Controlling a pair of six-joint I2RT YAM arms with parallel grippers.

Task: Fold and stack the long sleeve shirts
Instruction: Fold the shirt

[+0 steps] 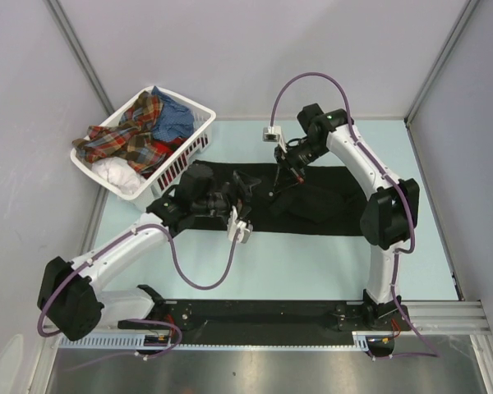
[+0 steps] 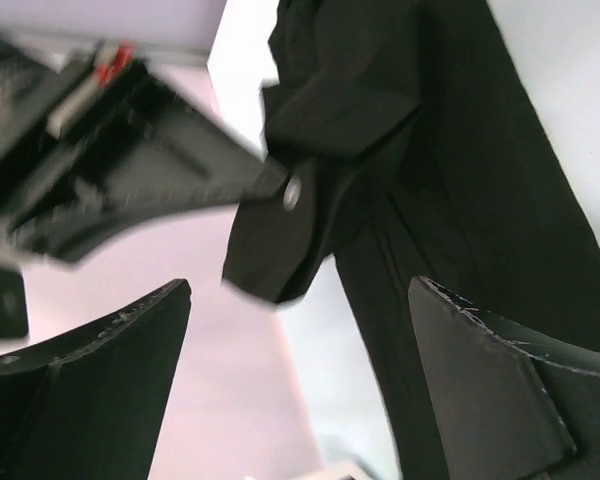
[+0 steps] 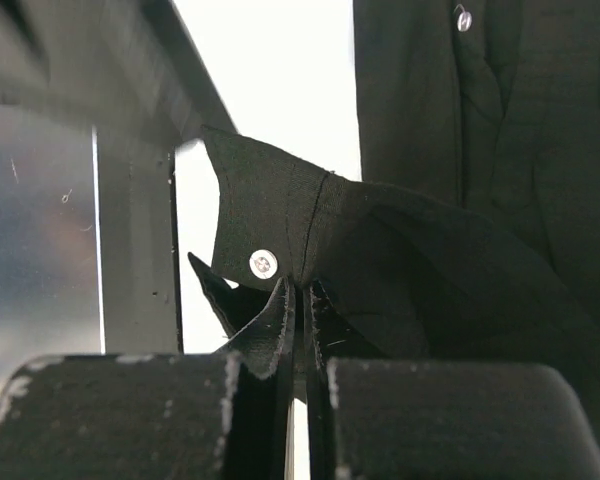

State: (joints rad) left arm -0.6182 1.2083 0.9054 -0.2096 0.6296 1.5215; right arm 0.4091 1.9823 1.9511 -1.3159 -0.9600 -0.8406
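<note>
We are seeing bright, even light in the top view, with faint soft shadows. In the wrist views the table (image 3: 270, 80) is blowing out to white against the black shirt (image 3: 450, 280), and blur is smearing the left wrist view's upper left.

From above, the left arm (image 1: 199, 195) is covering the left end of the black shirt (image 1: 312, 201). The left wrist camera is showing the right gripper (image 2: 268, 177) blurred and the shirt running off-frame.
</note>
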